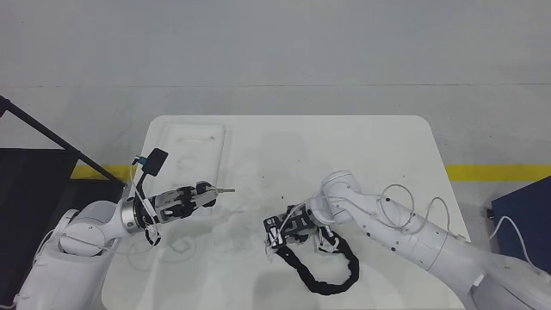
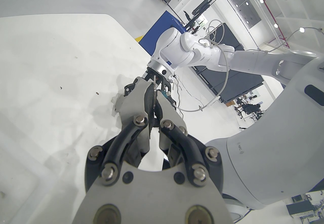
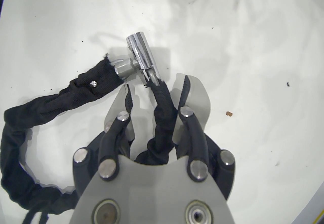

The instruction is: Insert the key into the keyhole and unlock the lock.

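The lock is a chain in a black fabric sleeve (image 3: 38, 108) with a chrome cylinder (image 3: 142, 54) joining its two ends; it lies looped on the white table (image 1: 362, 151) near the front (image 1: 327, 282). My right gripper (image 3: 156, 85) is open and low over the table, straddling the sleeved chain end just behind the cylinder; it is also in the top view (image 1: 284, 229). My left gripper (image 2: 151, 92) is shut on the key (image 2: 154, 83), whose metal blade sticks out past the fingertips. In the top view the key (image 1: 223, 190) hangs to the left of the lock, pointing toward it.
A shallow white tray (image 1: 191, 140) lies at the table's back left. A black pole (image 1: 47, 136) slants past the table's left side. Small crumbs (image 3: 229, 114) dot the tabletop. Yellow floor tape (image 1: 495, 172) runs on the right.
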